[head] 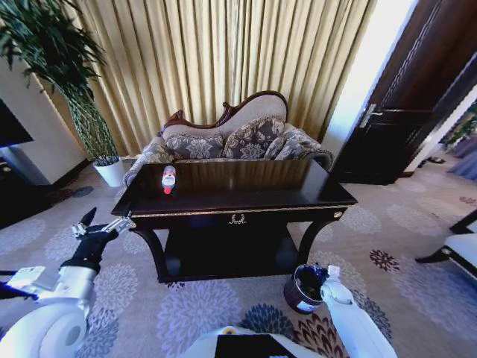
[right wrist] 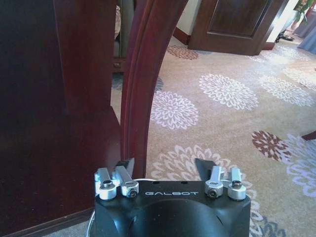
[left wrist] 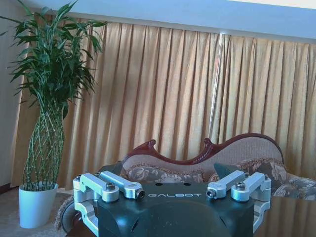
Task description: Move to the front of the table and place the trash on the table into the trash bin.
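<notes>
The dark glossy table (head: 246,195) with gold trim stands straight ahead. The trash I see on it is a clear plastic bottle (head: 169,179) with a red label, lying near the table's left end. The dark maroon trash bin (head: 304,288) sits on the carpet by the table's front right leg (right wrist: 143,84). My left gripper (head: 103,223) hovers open and empty just off the table's front left corner, well above the top. My right gripper (right wrist: 165,167) is low beside the bin, open and empty, facing that leg and the carpet.
A patterned sofa (head: 231,138) stands close behind the table. A white plant pot (head: 112,172) with a tall plant is at the back left, a dark door (head: 406,112) at the right, and a chair (head: 458,246) at the right edge. Flowered carpet surrounds the table.
</notes>
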